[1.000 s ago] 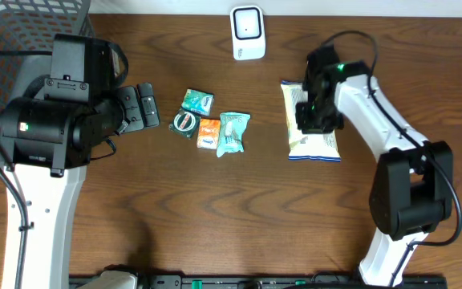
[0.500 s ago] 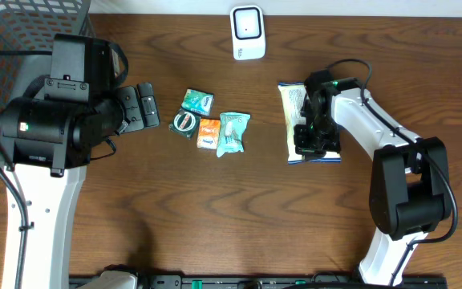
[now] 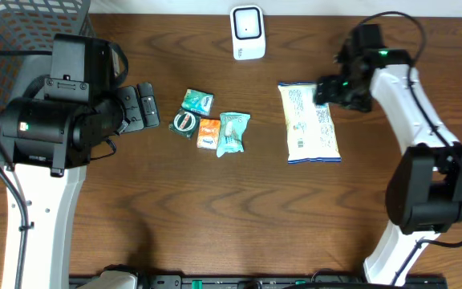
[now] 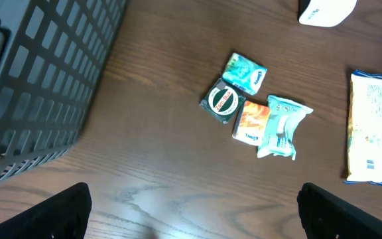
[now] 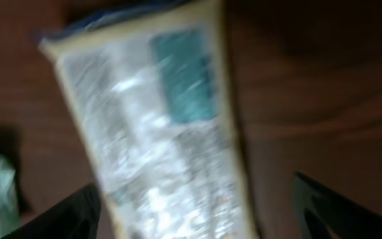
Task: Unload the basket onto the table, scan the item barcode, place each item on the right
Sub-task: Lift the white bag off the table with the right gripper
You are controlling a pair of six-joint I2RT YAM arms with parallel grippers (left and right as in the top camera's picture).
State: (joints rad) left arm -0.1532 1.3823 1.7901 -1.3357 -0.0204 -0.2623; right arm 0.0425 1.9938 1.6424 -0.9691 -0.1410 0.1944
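Note:
The item, a pale snack bag [image 3: 311, 123] with blue edges, lies flat on the wooden table right of centre. It shows blurred in the right wrist view as the bag [image 5: 158, 133]. My right gripper [image 3: 327, 90] hovers open over the bag's far right corner, with its fingers [image 5: 71, 212] spread wide and holding nothing. The white barcode scanner [image 3: 247, 32] stands at the back edge. My left gripper [image 3: 144, 107] hangs open and empty at the left, with bare wood between its fingertips [image 4: 58, 212].
Four small items cluster mid-table: a green packet [image 3: 196, 101], a square dark packet with a round logo [image 3: 185, 122], an orange packet [image 3: 208, 131] and a teal packet [image 3: 233, 132]. A grey plastic basket [image 4: 38, 86] stands at the far left.
My right gripper was down on the bag's near end and shut. It has opened, let go and swung up toward the back right. The bag stays flat. The left arm is still.

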